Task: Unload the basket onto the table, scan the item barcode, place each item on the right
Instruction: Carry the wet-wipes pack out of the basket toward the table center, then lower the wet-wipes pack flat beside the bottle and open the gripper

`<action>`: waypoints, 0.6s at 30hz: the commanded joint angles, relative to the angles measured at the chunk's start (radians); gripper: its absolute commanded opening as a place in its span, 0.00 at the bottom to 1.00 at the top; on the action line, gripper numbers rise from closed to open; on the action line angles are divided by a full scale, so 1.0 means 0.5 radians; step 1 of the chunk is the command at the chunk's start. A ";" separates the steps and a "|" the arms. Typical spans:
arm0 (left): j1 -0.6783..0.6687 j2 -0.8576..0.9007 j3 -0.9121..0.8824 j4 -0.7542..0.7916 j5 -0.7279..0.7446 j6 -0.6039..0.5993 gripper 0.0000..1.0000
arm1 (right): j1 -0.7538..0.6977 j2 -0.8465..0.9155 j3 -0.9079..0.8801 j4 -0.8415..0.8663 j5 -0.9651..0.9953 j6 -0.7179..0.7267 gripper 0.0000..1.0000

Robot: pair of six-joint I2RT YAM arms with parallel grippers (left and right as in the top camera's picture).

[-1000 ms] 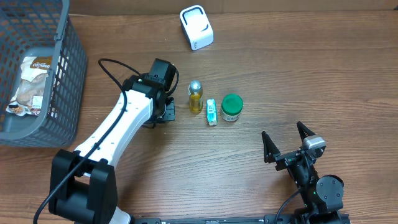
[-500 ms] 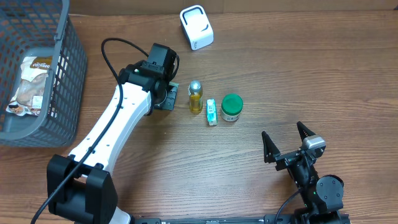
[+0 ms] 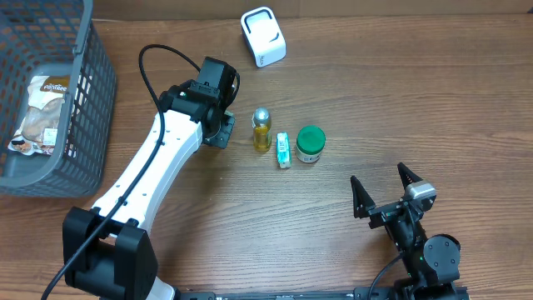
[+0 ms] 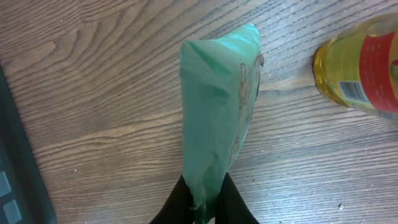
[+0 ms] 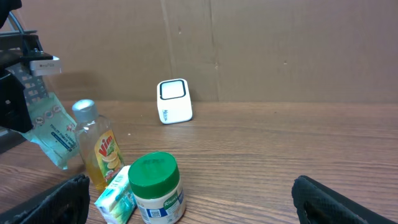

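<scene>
My left gripper (image 4: pixel 202 200) is shut on the top edge of a teal-green packet (image 4: pixel 217 106), which hangs just above the wood table, left of a yellow bottle (image 4: pixel 364 68). In the overhead view the left gripper (image 3: pixel 223 132) sits just left of the bottle (image 3: pixel 261 129). The right wrist view shows the packet (image 5: pixel 51 132) raised at the far left. A white scanner (image 3: pixel 263 37) stands at the back of the table, also seen in the right wrist view as the scanner (image 5: pixel 174 101). My right gripper (image 3: pixel 379 179) rests open at the front right, holding nothing.
A small teal box (image 3: pixel 284 150) and a green-lidded jar (image 3: pixel 310 143) stand right of the bottle. A grey basket (image 3: pixel 83 100) at the left holds a snack bag (image 3: pixel 40 112). The left arm's black cable (image 3: pixel 154 71) loops above the table.
The left gripper has moved a little toward the back of the table with the packet, then held nearly still. The right arm has not moved.
</scene>
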 commanded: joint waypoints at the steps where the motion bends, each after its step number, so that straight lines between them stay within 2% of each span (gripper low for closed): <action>1: -0.013 -0.018 0.052 0.008 0.001 0.039 0.04 | 0.010 -0.016 -0.021 0.006 0.014 -0.009 1.00; 10: -0.040 -0.018 0.051 -0.068 -0.026 0.192 0.04 | 0.010 -0.016 -0.021 0.006 0.014 -0.010 1.00; 14: -0.121 -0.018 0.049 -0.098 -0.204 0.193 0.04 | 0.010 -0.016 -0.021 0.006 0.014 -0.010 1.00; 18: -0.229 -0.018 0.041 -0.110 -0.214 0.265 0.05 | 0.010 -0.016 -0.021 0.006 0.014 -0.010 1.00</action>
